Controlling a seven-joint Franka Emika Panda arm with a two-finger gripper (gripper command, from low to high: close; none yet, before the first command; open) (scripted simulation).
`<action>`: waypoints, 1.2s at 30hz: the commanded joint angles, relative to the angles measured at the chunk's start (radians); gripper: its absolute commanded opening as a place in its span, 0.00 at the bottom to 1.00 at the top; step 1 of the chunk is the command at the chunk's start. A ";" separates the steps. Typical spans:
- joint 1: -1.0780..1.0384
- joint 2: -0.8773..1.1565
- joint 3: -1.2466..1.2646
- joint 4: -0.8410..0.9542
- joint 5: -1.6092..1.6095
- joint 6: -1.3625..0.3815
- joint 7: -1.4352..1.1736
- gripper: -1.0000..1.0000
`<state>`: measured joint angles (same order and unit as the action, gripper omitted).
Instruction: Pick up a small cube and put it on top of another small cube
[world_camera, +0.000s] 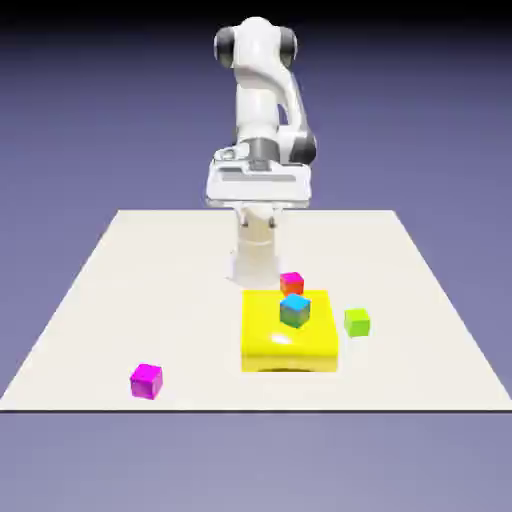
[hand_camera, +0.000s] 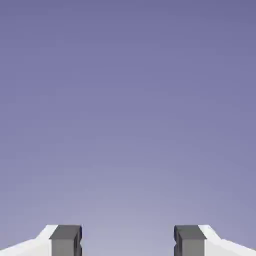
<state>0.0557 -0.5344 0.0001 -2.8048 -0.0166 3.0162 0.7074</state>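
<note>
While the arm (world_camera: 262, 110) is held high at the far edge of the worktop (world_camera: 120, 300), the claw (hand_camera: 128, 240) is seen spread apart in the hand view, with only the plain backdrop between its grey fingertips (hand_camera: 65, 239). A yellow block (world_camera: 288, 335) is set near the middle of the worktop, and a blue-green cube (world_camera: 295, 310) is found on top of it. A red-pink cube (world_camera: 291, 283) is placed just behind the block, a green cube (world_camera: 357, 322) just beside it on the exterior view's right, and a magenta cube (world_camera: 146, 381) well apart on the left

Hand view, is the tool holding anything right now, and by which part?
Nothing is held: the tool is open, only backdrop between its fingertips.
</note>
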 joint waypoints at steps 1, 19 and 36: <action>0.036 0.030 0.000 0.004 -0.014 -0.017 -0.028 0.50; 0.689 0.560 0.001 0.083 -0.261 -0.328 -0.530 0.50; 0.754 0.658 -0.021 0.096 -0.309 -0.306 -0.548 0.00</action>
<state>0.8093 0.1234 -0.0209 -2.7086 -0.3250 2.7098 0.1596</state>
